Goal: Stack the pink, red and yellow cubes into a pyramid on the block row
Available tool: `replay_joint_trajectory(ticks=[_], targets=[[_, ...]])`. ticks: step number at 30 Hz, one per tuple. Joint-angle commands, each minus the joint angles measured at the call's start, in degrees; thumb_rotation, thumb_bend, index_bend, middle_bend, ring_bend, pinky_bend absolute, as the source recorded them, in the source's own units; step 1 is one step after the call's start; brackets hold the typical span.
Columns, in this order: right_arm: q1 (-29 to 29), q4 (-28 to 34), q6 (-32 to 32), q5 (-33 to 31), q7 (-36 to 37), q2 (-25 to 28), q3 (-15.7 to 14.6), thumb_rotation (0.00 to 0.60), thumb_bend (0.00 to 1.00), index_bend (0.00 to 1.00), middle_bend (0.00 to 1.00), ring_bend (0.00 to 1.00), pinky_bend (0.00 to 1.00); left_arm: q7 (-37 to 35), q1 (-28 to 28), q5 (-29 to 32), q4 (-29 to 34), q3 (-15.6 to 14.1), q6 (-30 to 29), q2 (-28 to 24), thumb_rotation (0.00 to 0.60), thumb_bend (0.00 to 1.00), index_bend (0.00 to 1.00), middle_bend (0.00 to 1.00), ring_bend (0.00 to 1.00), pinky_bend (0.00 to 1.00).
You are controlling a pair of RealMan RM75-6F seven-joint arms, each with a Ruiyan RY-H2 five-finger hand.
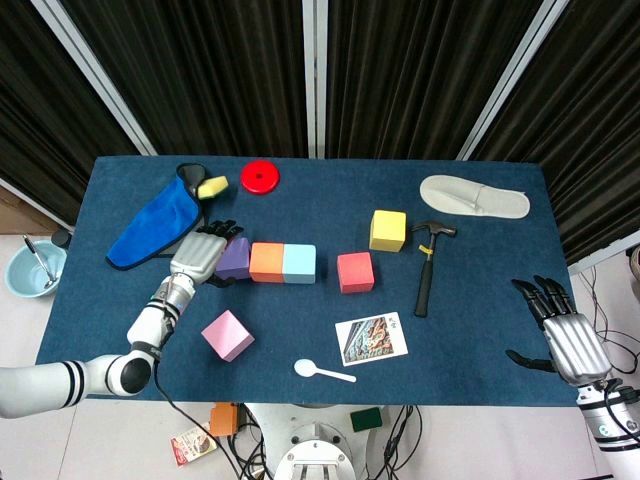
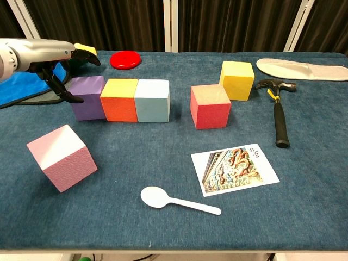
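Head view. A printed card (image 1: 371,338) lies near the front edge of the blue cloth-covered table (image 1: 480,270); its writing is too small to read here. The block row (image 1: 268,262) runs purple, orange, light blue, the blocks touching side by side. The red cube (image 1: 355,272) sits just right of the row, apart from it; the yellow cube (image 1: 388,230) stands behind and to the right of the red one; the pink cube (image 1: 227,335) rests in front of the row, turned at an angle. The left hand (image 1: 200,254) lies at the purple end of the row, fingers spread, holding nothing. The right hand (image 1: 560,330) is at the table's right front corner, fingers apart, holding nothing. A black-handled hammer (image 1: 428,265), a white spoon (image 1: 322,371), a pale slipper (image 1: 474,196), a red disc (image 1: 260,177) and a blue cloth (image 1: 152,230) lie around.

Chest view. The card (image 2: 234,168) shows an ornate dragon picture with two small characters at its upper right. The pink cube (image 2: 62,157) has a finely patterned surface; the red cube (image 2: 210,106) and yellow cube (image 2: 237,80) look matte, with rounded edges. The left hand (image 2: 51,60) has dark fingertips just beside the purple block.
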State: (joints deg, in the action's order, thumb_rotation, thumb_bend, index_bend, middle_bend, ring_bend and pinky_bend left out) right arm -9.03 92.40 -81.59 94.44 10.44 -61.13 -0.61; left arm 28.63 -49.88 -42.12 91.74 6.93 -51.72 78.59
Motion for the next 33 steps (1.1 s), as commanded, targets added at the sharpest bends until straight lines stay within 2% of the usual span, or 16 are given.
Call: replay_joint_trajectory(ticks=[1,7,13,19,24,28,33], targets=[[0.0,-0.1,0.2,-0.2,0.1,-0.1,0.0,0.600,0.04,0.00,0.09,0.00,0.04,0.6,-0.6,1.1,-0.7,0.0,0.4,0.4,0.523,0.18,0.11,0.07,0.07,0.20],[0.0,0.1,0.2,-0.3,-0.2,0.0,-0.1,0.600,0.04,0.00,0.09,0.00,0.04,0.5,-1.1,1.7,-2.3,-0.4,1.4,1.5,0.527,0.18,0.11,0.09,0.10,0.21],[0.0,0.4,0.2,-0.5,-0.5,0.0,-0.1,0.600,0.04,0.00,0.09,0.00,0.04,0.9,-1.9,3.7,-4.6,-0.5,1.9,2.9,0.485,0.18,0.12,0.10,0.12,0.23],[-0.1,0.7,0.5,-0.7,-0.7,0.0,0.0,0.600,0.04,0.00,0.09,0.00,0.04,2.7,-2.6,6.3,-6.1,-0.5,1.1,3.8,0.477,0.18,0.15,0.15,0.16,0.26],[-0.1,1.0,0.6,-1.0,-0.9,0.1,0.0,0.600,0.04,0.00,0.09,0.00,0.04,3.7,-3.2,8.6,-6.9,-0.7,1.7,4.0,0.481,0.18,0.25,0.25,0.29,0.35],[0.0,1.3,0.5,-1.1,-1.3,0.2,0.0,0.600,0.04,0.00,0.09,0.00,0.04,2.2,-2.6,6.6,-6.8,-0.8,2.0,3.1,0.483,0.18,0.33,0.33,0.34,0.38],[0.2,2.0,0.2,-1.0,-2.1,0.3,0.0,0.600,0.04,0.00,0.09,0.00,0.04,0.3,-1.5,1.8,-6.0,-1.6,2.2,0.9,0.480,0.18,0.36,0.35,0.36,0.38]])
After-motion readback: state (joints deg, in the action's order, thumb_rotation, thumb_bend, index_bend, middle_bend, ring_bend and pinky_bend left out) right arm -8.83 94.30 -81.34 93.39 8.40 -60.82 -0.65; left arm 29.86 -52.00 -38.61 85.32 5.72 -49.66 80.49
